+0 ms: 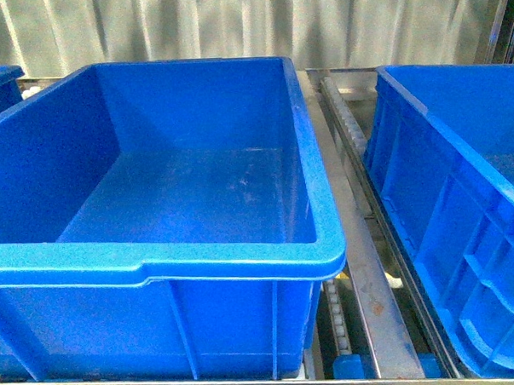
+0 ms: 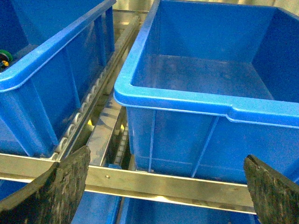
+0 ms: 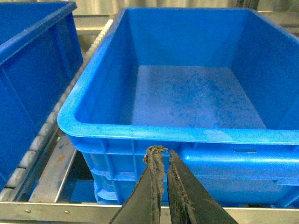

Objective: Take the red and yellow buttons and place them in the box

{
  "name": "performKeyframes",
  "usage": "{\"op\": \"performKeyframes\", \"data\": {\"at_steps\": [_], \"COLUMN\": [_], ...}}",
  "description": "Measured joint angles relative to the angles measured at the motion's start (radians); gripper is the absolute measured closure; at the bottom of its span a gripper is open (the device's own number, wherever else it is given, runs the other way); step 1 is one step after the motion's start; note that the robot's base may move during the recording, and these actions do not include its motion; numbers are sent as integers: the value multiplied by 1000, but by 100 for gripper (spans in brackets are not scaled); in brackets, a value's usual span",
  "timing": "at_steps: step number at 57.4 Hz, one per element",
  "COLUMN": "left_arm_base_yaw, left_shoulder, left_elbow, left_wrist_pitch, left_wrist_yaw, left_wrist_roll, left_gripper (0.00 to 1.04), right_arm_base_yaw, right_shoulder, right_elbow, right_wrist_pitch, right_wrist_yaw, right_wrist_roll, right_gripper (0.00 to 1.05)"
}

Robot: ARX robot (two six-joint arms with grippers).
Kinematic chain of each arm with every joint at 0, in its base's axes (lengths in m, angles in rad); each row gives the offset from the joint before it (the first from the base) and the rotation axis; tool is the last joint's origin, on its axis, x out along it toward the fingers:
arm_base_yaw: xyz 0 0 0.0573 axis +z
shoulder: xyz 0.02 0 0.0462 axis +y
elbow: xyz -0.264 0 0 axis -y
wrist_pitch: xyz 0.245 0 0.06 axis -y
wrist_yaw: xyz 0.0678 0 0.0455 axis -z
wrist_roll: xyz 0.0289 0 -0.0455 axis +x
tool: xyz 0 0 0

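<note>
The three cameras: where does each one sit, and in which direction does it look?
Front view: on the body, facing the empty middle box; no arm shows.
Left wrist view: on the left arm, looking over the frame rail at the same box; the open left hand frames it.
Right wrist view: on the right arm, facing another empty box; the right hand is nearly closed, holding nothing.
Front and left wrist views share the middle box.

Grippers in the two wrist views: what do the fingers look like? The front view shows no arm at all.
Only fingers show. The left gripper has two broad, dark fingers, faced with rough, speckled black padding and rounded at the ends. The right gripper has two narrow, dark, tapering fingers with worn, frayed, grimy pads at the tips. No cables, markings or arm links are visible.
</note>
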Motion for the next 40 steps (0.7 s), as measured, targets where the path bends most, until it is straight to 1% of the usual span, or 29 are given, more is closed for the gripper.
{"op": "performKeyframes", "data": {"at_steps": [34, 36, 38, 40], "left_arm_base_yaw": [0, 0, 0, 0], "left_shoulder": [0, 0, 0, 0], "left_elbow": [0, 0, 0, 0], "left_wrist_pitch": [0, 0, 0, 0], "left_wrist_yaw": [0, 0, 0, 0], "left_wrist_roll": [0, 0, 0, 0], "left_gripper": [8, 8, 8, 8], "right_arm_base_yaw": [0, 0, 0, 0], "right_shoulder": [-201, -238, -294, -327], "right_elbow": [0, 0, 0, 0], "right_wrist_pitch": [-199, -240, -327, -356], "right_wrist_yaw": [0, 0, -1, 0], "right_wrist_roll": [0, 0, 0, 0], "right_gripper": [101, 101, 101, 101]}}
